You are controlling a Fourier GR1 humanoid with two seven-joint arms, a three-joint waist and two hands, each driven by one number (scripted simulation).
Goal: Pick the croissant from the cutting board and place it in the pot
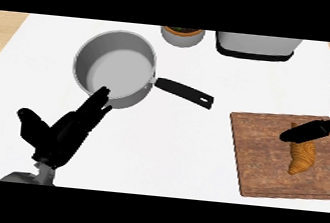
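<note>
Head view, looking steeply down on the white bench (pixel 194 151). Over on the right lies the brown wooden cutting board (pixel 263 158), and on it sits the golden-brown curved croissant (pixel 302 158), lengthwise, near the board's middle. The right robot hand (pixel 322 129) is right there above it: black fingers reach in from the right edge, one crossing over the croissant's upper end, its tip past it to the left, the thumb sticking up higher. The fingers are partly spread and not wrapped round the pastry, so that hand reads as open.

Across the bench, upper left, stands the round grey metal pot (pixel 115 68) with its black handle (pixel 186 92) pointing down and right toward the board. The pot's inside shows only bare metal. The left robot hand (pixel 66 129) comes up from the lower left, fingers straight and relaxed, open, the fingertips just at the pot's lower rim.

Along the far edge, a small grey round container with dark contents (pixel 182 36) and a grey box-shaped appliance with a dark base (pixel 254 46). No writing or labels readable anywhere.
</note>
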